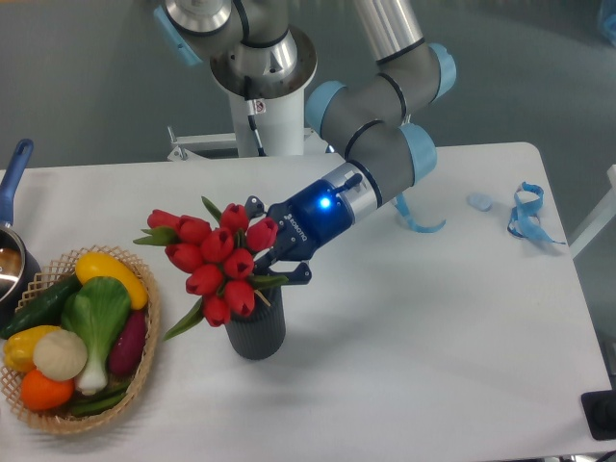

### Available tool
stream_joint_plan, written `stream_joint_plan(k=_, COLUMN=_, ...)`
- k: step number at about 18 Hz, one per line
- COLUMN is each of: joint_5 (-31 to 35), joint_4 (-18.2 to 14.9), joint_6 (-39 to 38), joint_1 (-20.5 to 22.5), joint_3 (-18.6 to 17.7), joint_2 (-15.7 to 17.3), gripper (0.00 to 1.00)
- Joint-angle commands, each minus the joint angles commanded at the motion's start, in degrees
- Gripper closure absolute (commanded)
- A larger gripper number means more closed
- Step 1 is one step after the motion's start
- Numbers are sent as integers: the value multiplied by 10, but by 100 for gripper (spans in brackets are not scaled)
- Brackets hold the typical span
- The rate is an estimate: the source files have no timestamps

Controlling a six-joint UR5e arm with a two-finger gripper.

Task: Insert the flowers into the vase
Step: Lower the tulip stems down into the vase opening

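Leaning down from the upper right of the vase [255, 327], the gripper [272, 258] has its jaws clamped on the flowers [218, 260], gripping the bunch just under the red heads, where the stems and leaves gather. The tulip heads spread out to the upper left of the vase, wider than its mouth, and tilt away from the arm. The stems run down into the round mouth of the vase; how deep they reach cannot be told, since the heads and leaves cover the opening. One long green leaf hangs over the vase's left side, pointing toward the wicker basket [135, 385].

The vase stands upright on the white desk [414, 327], a dark ribbed cylinder directly beneath the bunch. A blue light glows on the wrist behind the gripper.

Left of the vase, near the desk's edge, the wicker basket holds coloured vegetables, among them a yellow pepper, a cucumber and a green leafy one. Beyond the basket, further left of the vase, part of a metal pot [12, 265] with a blue handle shows at the frame's edge. Well to the right of the vase, blue ribbon scraps [525, 217] lie on the desk.
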Motion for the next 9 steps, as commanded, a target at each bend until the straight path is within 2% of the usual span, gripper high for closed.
stream_joint_plan(k=4, joint_5=1, joint_4=2, joint_6=3, joint_1=1, joint_3=-4, joint_2=-2, gripper=77)
stream_joint_plan(k=9, joint_5=37, joint_4=3, joint_6=5, joint_1=0, joint_3=-7, joint_2=-10, gripper=76)
